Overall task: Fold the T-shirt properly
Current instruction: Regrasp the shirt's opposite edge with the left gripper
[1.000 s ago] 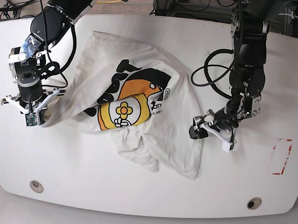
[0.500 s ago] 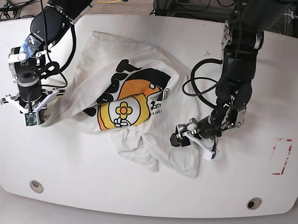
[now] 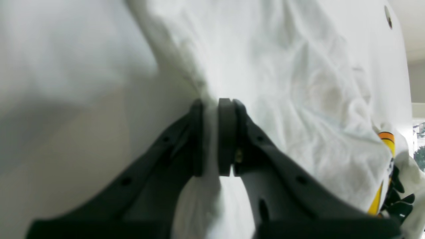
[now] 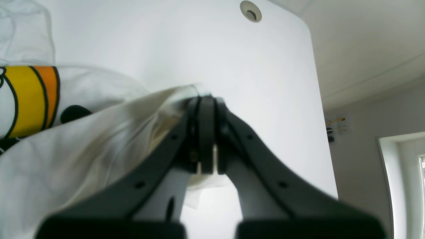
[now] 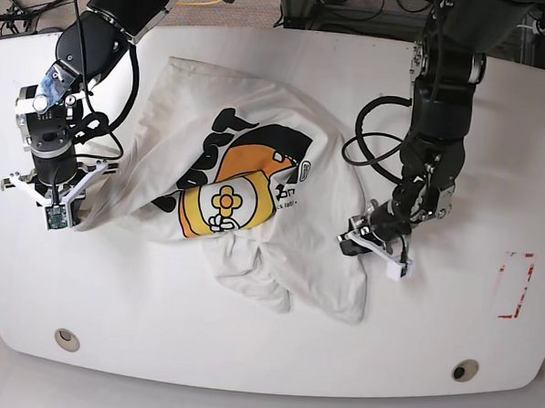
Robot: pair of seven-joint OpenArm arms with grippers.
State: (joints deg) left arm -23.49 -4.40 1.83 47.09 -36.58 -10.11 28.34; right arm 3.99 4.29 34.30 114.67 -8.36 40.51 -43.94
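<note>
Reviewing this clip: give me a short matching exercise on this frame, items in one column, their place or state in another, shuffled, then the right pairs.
1. left gripper
2. right gripper
3. T-shirt
4. red rectangle

A. crumpled, print facing up
B. marked near the table's edge, away from the cloth
C. pinching cloth beside the yellow-orange stripes
D. shut on a plain white fold

Pairs: 1-D, 2-C, 3-A, 4-B

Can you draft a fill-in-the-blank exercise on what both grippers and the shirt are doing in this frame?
1. The left gripper is shut on an edge of the ____.
2. The right gripper is ____ on the T-shirt as well.
3. The T-shirt lies ____, not folded, on the white table.
4. The round graphic on the shirt is orange and ____.

Missing words: T-shirt; shut; crumpled; yellow
</note>
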